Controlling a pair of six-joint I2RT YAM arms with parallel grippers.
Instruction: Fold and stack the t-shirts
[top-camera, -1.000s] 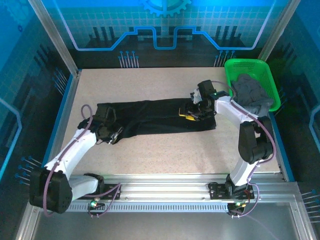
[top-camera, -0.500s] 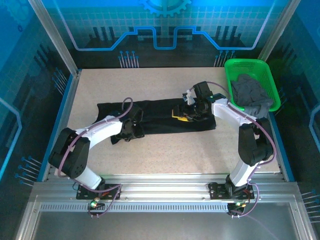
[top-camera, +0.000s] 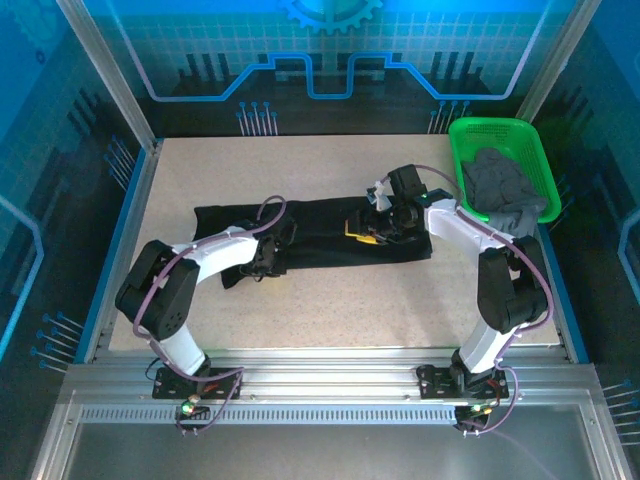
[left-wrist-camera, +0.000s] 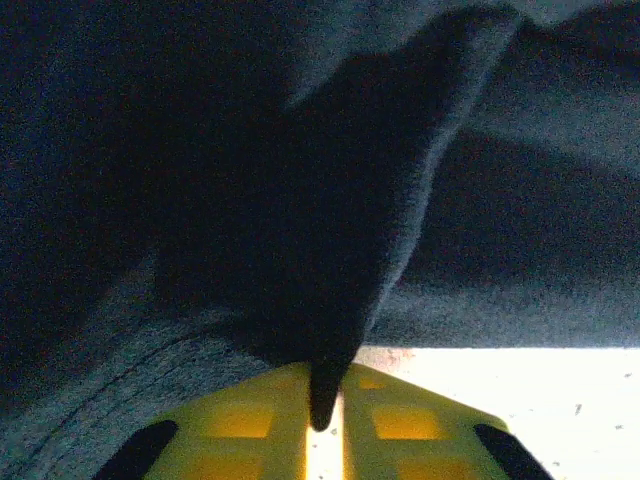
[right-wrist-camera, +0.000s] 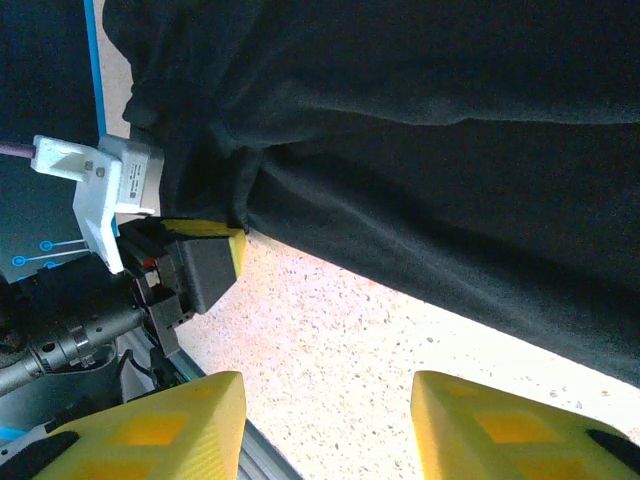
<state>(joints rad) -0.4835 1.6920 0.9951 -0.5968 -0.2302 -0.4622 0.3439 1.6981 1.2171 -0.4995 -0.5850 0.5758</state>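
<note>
Left claw (left-wrist-camera: 325, 388) pinches black t-shirt (left-wrist-camera: 250, 200) fold.

The left arm (top-camera: 205, 255) is folded sharply at the elbow, and the left gripper (left-wrist-camera: 325, 415) is pressed almost closed, seemingly on a pinch of the black t-shirt (left-wrist-camera: 300, 250). The right arm (top-camera: 465, 232) is extended leftward, and the fingers of the right gripper (right-wrist-camera: 325, 420) are held apart.

Black t-shirt (top-camera: 330, 240) edge, hidden beneath left end effector (top-camera: 265, 258)
</note>
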